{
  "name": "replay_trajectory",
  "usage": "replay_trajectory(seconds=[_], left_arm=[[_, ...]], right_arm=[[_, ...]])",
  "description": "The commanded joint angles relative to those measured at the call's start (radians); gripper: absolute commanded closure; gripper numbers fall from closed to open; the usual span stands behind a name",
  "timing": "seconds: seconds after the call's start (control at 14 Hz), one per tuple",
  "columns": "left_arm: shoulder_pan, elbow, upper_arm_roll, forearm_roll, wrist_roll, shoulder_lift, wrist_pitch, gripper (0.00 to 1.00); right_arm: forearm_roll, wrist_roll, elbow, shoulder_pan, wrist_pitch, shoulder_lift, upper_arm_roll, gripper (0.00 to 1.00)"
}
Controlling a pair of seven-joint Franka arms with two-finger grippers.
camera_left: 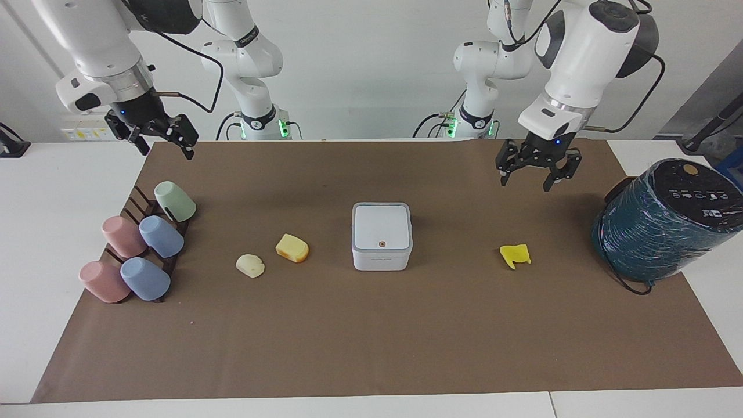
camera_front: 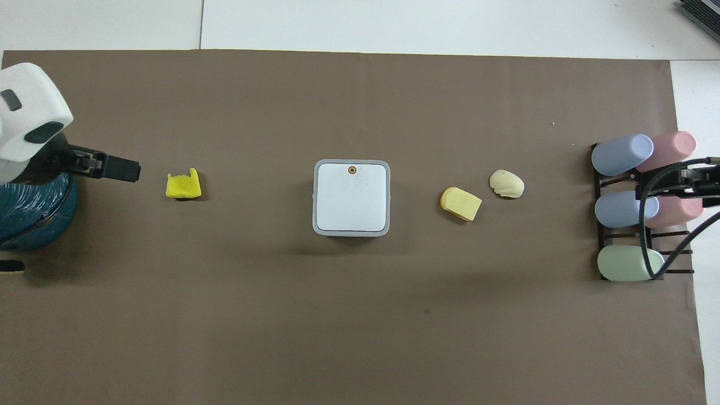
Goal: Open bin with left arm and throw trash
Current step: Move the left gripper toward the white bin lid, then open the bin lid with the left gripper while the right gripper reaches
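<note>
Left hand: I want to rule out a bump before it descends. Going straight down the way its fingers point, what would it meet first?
Probably only the bare brown paper mat. The left hand, empty and open, hangs nearer the blue drum than the bright yellow crumpled scrap; depth is uncertain, so it might graze the scrap.

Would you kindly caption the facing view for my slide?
Closed bin mid-mat between three trash pieces; open left gripper and right gripper hang empty above.

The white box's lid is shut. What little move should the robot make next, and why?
Probably carry the left gripper, open and empty, over the bin and down toward its red-ringed button. The lid is shut and all three trash pieces lie on the mat, so opening comes first.
</note>
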Motion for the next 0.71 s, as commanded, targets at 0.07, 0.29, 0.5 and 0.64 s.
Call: replay_trajectory(seconds=[0.07, 0.29, 0.5, 0.64], left_arm=[[-0.094, 0.004, 0.013, 0.060, -0.133, 0.062, 0.078, 0.22], [-0.178, 0.006, 0.013, 0.062, -0.235, 0.128, 0.176, 0.73], [-0.216, -0.010, 0.012, 0.068, -0.248, 0.133, 0.244, 1.00], [-0.268, -0.087, 0.012, 0.068, -0.247, 0.131, 0.372, 1.00]], right_arm=[[0.005, -0.018, 0.009, -0.005, -0.011, 0.002, 0.004, 0.00], [0.005, -0.018, 0.009, -0.005, -0.011, 0.002, 0.002, 0.00], [0.005, -0.018, 0.009, -0.005, -0.011, 0.002, 0.004, 0.00], [0.005, -0.019, 0.009, -0.005, -0.011, 0.002, 0.002, 0.00]])
